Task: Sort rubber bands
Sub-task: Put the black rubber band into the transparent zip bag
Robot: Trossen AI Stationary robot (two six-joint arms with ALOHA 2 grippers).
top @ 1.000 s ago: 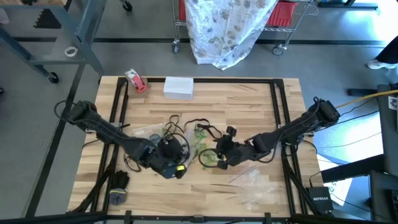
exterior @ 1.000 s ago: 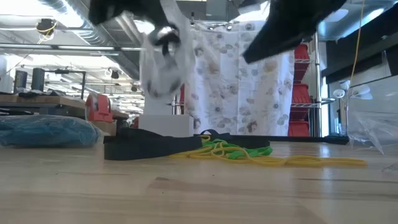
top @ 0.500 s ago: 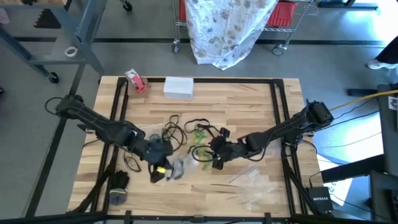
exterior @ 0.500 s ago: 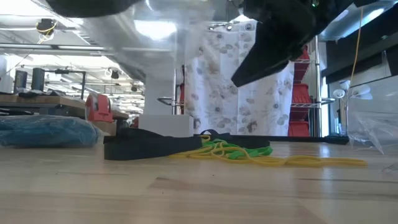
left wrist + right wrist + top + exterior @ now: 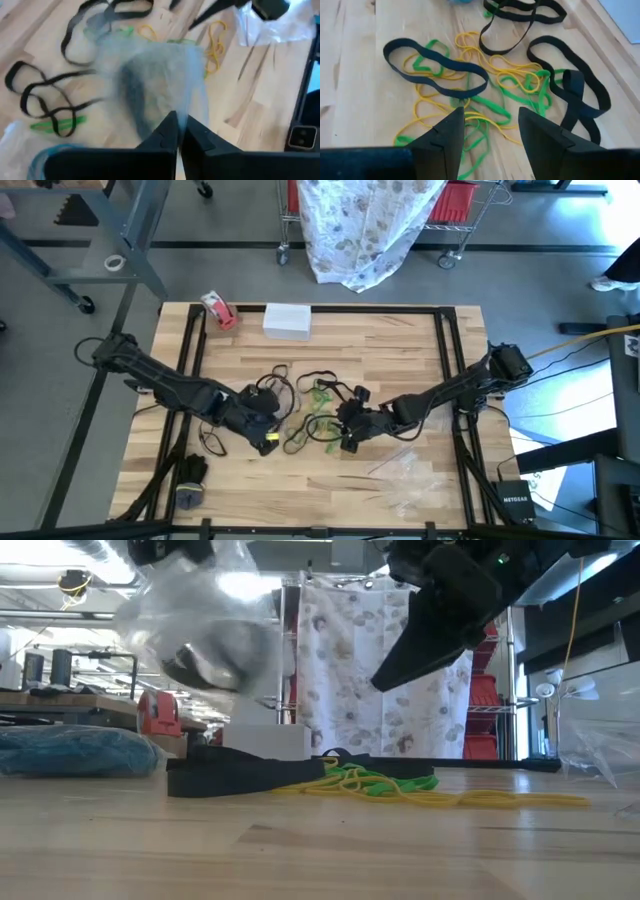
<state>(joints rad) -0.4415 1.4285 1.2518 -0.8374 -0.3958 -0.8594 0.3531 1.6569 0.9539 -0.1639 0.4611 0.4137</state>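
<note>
Loose rubber bands (image 5: 470, 95) in black, green and yellow lie tangled mid-table (image 5: 315, 405), flat on the wood. My right gripper (image 5: 490, 135) hovers open just above this pile, one finger on either side of the yellow and green loops, touching none. My left gripper (image 5: 177, 135) is shut on a clear plastic bag (image 5: 150, 85) with dark bands inside it; the low view shows the bag (image 5: 200, 630) hanging well above the table. More black bands (image 5: 45, 90) lie under it. My left gripper pinches the clear bag by its upper edge (image 5: 175, 107) between its two shut fingers, which slant downward. The bag hangs beyond the fingertips, lifted clear of the table, its dark contents sagging in the bottom (image 5: 205, 655). One layer or several, I cannot tell.
A bag of blue bands (image 5: 70, 750) lies on the left part of the table. A red-and-white tape roll (image 5: 217, 310) and a white box (image 5: 287, 320) sit at the far edge, and another clear bag (image 5: 405, 480) lies near right. Black frame rails (image 5: 195, 340) border the table.
My left gripper has risen and drawn a little toward the far edge, turning as it went, and the bag it carries has swung with it, staying clear of the table. My right gripper has sunk lower toward the pile of bands, still open.
</note>
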